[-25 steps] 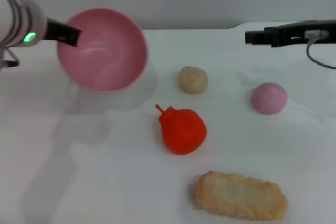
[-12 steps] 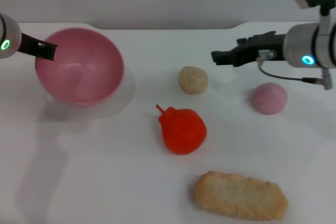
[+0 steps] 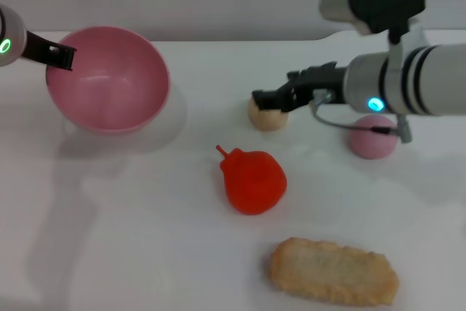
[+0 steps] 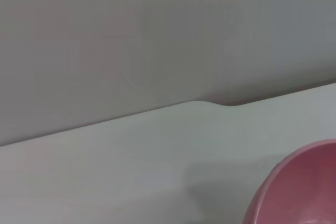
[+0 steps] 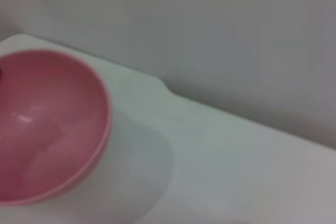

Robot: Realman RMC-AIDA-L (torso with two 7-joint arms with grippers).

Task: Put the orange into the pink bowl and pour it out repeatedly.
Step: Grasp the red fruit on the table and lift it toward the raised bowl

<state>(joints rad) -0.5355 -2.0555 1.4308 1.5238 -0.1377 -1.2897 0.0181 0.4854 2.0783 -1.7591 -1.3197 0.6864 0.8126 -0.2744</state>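
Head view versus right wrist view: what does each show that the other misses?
Only the head view shows the orange, beige ball, pink ball, biscuit, the left gripper at the bowl's rim and the right gripper by the beige ball. The right wrist view adds nothing of its own. Both show the empty bowl, table and wall.

Orange: glossy orange-red. Pink bowl: plain pink. Small lumpy ball: beige. Other ball: dull pink. Counter: white. My hands: black.
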